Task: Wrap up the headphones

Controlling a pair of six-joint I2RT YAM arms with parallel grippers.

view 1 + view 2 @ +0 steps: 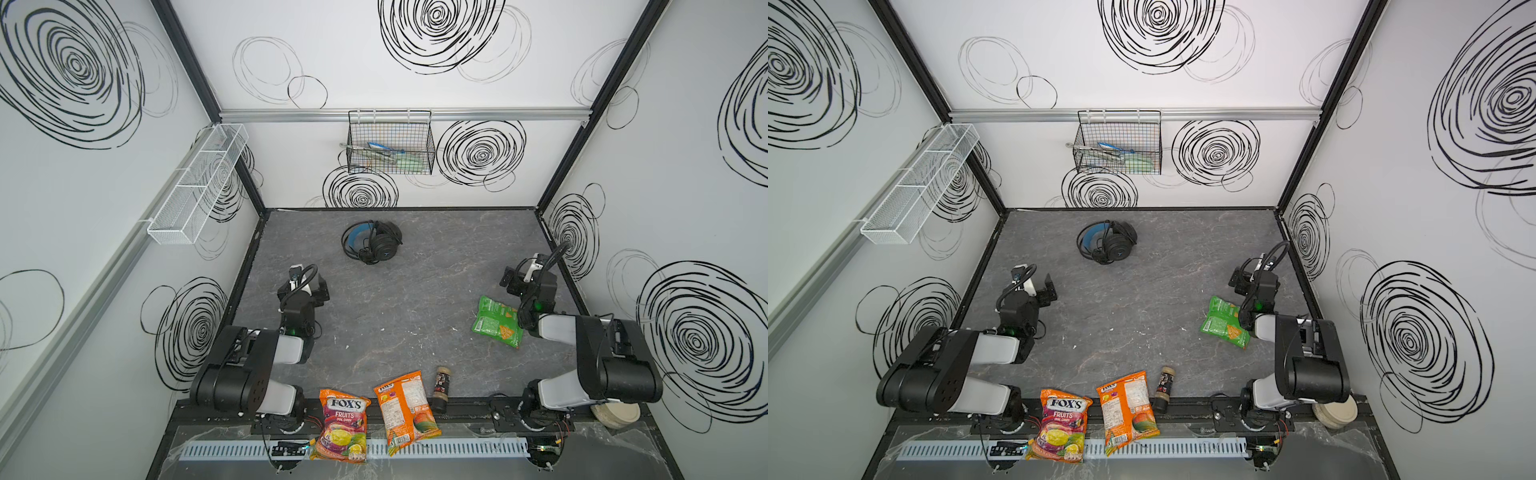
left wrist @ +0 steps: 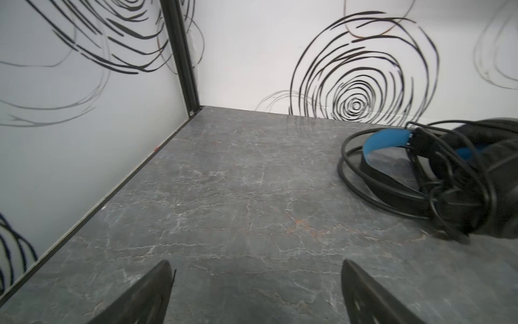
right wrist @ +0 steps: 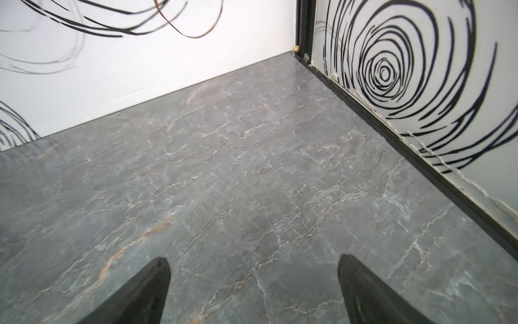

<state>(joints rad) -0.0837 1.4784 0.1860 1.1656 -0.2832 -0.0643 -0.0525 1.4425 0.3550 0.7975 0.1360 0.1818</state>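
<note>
In both top views the headphones point(image 1: 376, 245) point(image 1: 1109, 245) lie on the grey bench point(image 1: 395, 316), toward the back wall and a little left of centre, one round cup facing up and the blue-lined band curving off to its left. The left end effector point(image 1: 320, 286) point(image 1: 1047, 291) hangs near the left edge and the right end effector point(image 1: 510, 281) point(image 1: 1238, 277) near the right edge, both well apart from the headphones. A green snack bag point(image 1: 496, 322) lies just beside the right arm, and two candy bags point(image 1: 343, 424) and a small bottle point(image 1: 441, 388) sit along the front.

The left wrist view shows the left end effector point(image 2: 256, 266) with its fingers point(image 2: 157, 291) spread wide and nothing between them. The headphones point(image 2: 420, 179) are off to one side, with the thin cable point(image 2: 353, 182) looped around the band and bunched by the cup.

The right wrist view shows the right end effector point(image 3: 253, 262) spread just as wide and empty, with only bare bench ahead; the headphones are out of this view.

My judgement: no grasp is in hand. The cable looks gathered but loose, so this is either the approach or a finished, untidy wrap — I cannot tell which. If work remains, one end effector must pin the cup or band while the other finds the cable's free end, which I cannot make out
</note>
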